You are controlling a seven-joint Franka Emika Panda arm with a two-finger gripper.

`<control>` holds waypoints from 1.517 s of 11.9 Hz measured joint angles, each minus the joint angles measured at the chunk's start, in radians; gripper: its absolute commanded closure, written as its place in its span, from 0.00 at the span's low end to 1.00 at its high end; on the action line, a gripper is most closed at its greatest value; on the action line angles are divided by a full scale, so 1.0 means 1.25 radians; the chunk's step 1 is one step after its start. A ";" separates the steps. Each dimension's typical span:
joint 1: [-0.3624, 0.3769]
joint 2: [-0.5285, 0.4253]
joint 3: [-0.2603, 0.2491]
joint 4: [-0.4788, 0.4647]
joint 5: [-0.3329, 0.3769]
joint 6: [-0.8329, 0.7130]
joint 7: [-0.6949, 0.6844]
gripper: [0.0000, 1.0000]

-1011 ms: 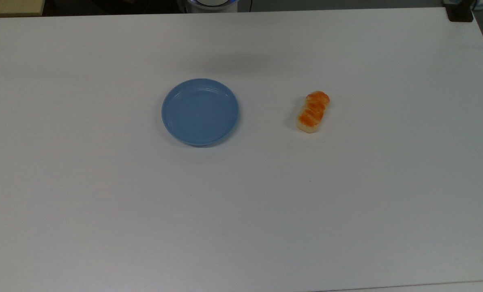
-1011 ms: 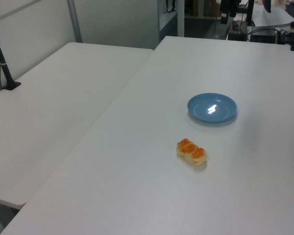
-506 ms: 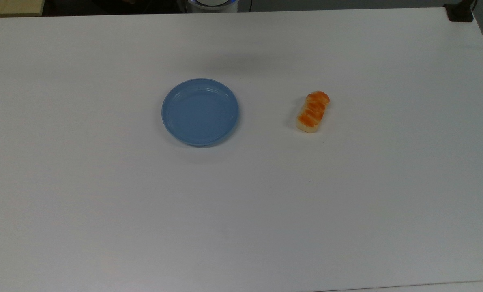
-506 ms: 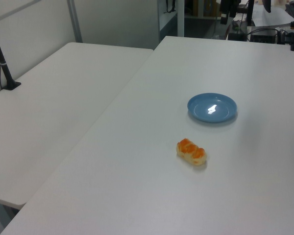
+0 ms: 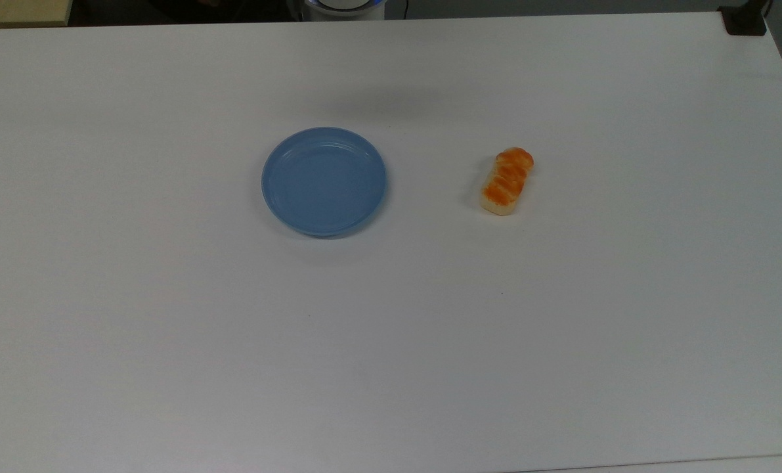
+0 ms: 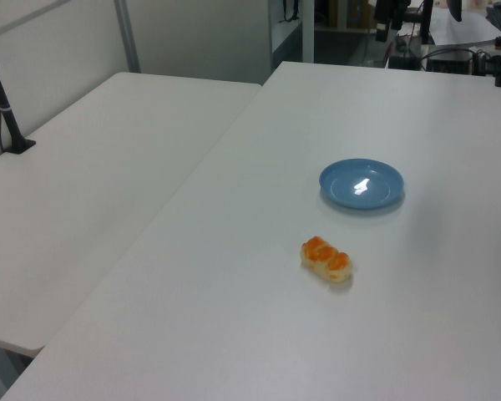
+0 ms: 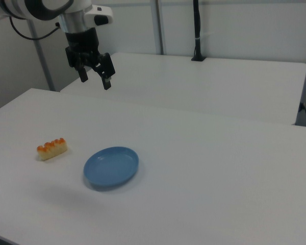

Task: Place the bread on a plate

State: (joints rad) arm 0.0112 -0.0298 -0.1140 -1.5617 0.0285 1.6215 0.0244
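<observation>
Two things lie well apart on the desk [image 5: 167, 328]: the bread [image 5: 507, 180] and the plate [image 5: 324, 181]. High above, the gripper [image 7: 95, 76] hangs, fingers spread, grasping nothing.

Overall light: I saw even, bright indoor light on the white table [image 5: 167, 341], coming from overhead.
Glare: in the left view a small white highlight sat at the middle of the blue plate [image 6: 381, 195]; the top view's plate [image 5: 324, 181] showed no such spot.
Shadows: soft and faint. I noted a thin dark edge under the plate and beside the bread [image 5: 507, 181] on the top view's left, plus a broad blurred grey patch on the table above the plate.
Right view: a dim smudge of shadow lay on the table below the bread [image 7: 51, 148].
Colour: the top view had a cool, bluish-grey cast.
Sharpness: I found the bread's segments slightly soft.
</observation>
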 measured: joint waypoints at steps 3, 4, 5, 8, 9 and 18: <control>0.000 0.000 0.000 0.000 0.000 0.000 0.000 0.00; 0.000 0.000 0.000 0.000 0.001 0.000 0.000 0.00; 0.003 0.000 0.000 -0.002 0.002 -0.001 0.004 0.00; 0.026 0.001 0.006 -0.020 0.008 -0.001 0.101 0.00; 0.047 0.002 0.007 -0.025 0.020 -0.001 0.155 0.00; 0.305 0.180 0.011 -0.103 0.074 0.230 0.555 0.00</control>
State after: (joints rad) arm 0.3921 0.1954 -0.1005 -1.6902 0.1210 1.9085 0.7188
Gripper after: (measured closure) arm 0.000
